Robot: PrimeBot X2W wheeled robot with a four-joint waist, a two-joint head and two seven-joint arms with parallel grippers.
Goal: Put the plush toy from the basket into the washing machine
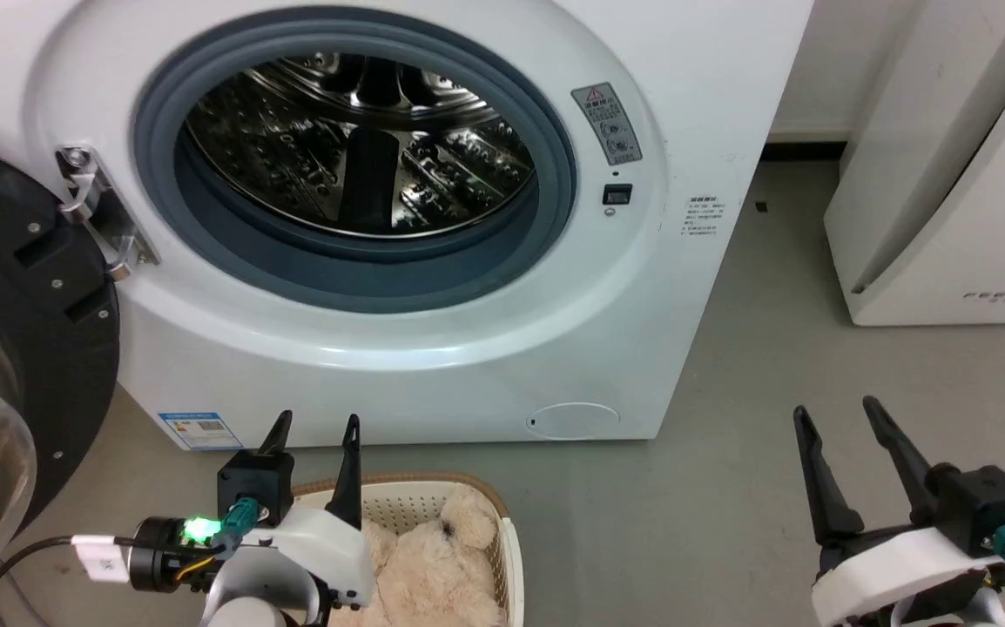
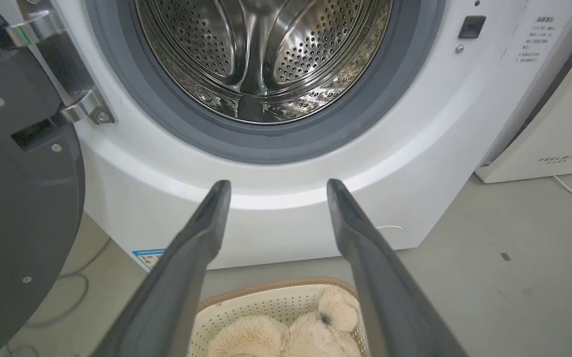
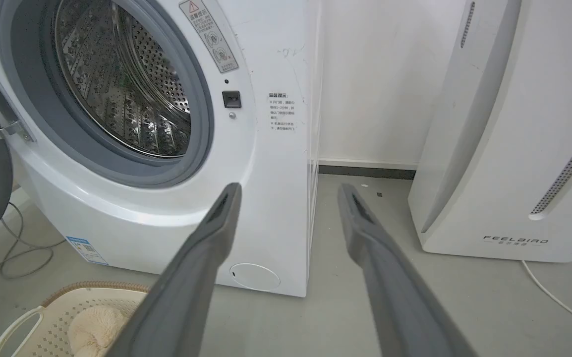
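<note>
Left claw (image 1: 318, 427) hangs spread above the basket (image 1: 509, 557), right claw (image 1: 835, 409) is spread too, well off to the side, both empty. Plush toy (image 1: 433, 557) sits in the basket, washing machine (image 1: 433, 348) is open with a bare drum (image 1: 363, 139). So nothing's done yet: grabbing, lifting and dropping in are all left.

White wrists (image 1: 320, 544), black tapered fingers (image 1: 348, 475)

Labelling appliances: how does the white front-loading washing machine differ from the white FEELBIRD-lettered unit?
The white front-loading washing machine has a round grey-ringed porthole, door open; the white FEELBIRD-lettered unit has a sloped front. The washing machine shows a steel drum; the unit, perforated vents. Both are white.
</note>
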